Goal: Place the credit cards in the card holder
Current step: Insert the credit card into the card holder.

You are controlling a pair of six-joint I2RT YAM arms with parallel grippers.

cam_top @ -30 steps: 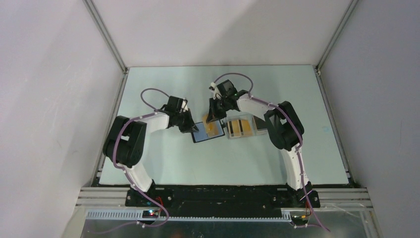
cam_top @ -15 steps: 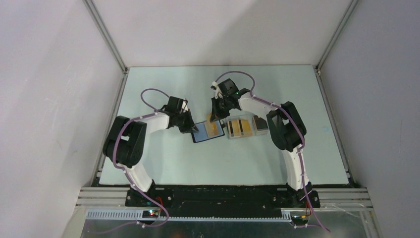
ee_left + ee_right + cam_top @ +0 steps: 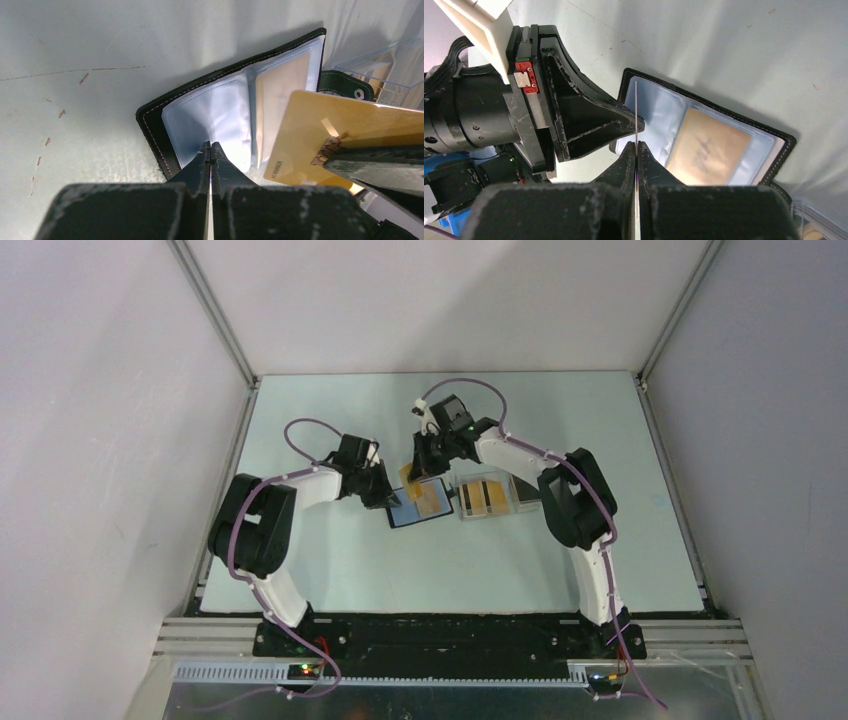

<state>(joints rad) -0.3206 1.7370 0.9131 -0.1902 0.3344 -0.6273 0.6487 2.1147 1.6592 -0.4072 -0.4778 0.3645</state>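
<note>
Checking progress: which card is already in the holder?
The card flat under the card holder's clear sleeve; another is in the right gripper, the rest in the tray.

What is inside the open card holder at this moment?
One orange-yellow card sits in a clear sleeve of the card holder. The sleeve beside it looks empty. Anything behind that card or under the sleeves is covered.
</note>
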